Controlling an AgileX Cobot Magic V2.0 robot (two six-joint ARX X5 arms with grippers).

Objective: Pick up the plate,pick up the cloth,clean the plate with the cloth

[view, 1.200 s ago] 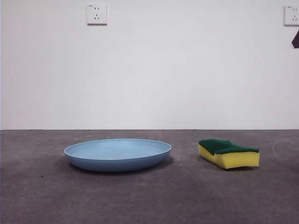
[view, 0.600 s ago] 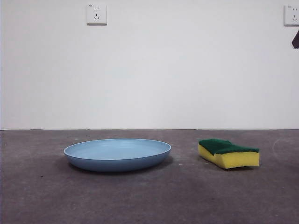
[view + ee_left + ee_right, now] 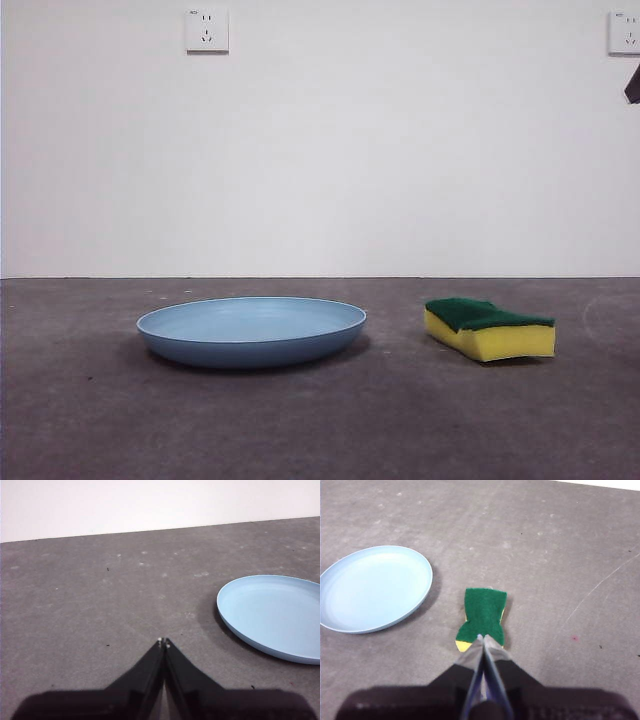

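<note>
Beyond the right gripper (image 3: pixel 482 639), whose jaws are being held pressed together, the cloth (image 3: pixel 485 611) is lying green side up, the plate (image 3: pixel 372 587) well off beside it; the left gripper (image 3: pixel 163 642) is likewise being kept closed near the plate, and nothing is being shifted from the earlier frames

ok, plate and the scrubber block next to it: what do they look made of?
Plate: looks like matte plastic or melamine; even light-blue color, thin rim, soft sheen with no sharp glare. Glazed ceramic seems less likely, though it can't be ruled out.
Scrubber: yellow foam sponge body under a dark green, fuzzy abrasive layer; the wavy cut edges suggest soft foam.
</note>
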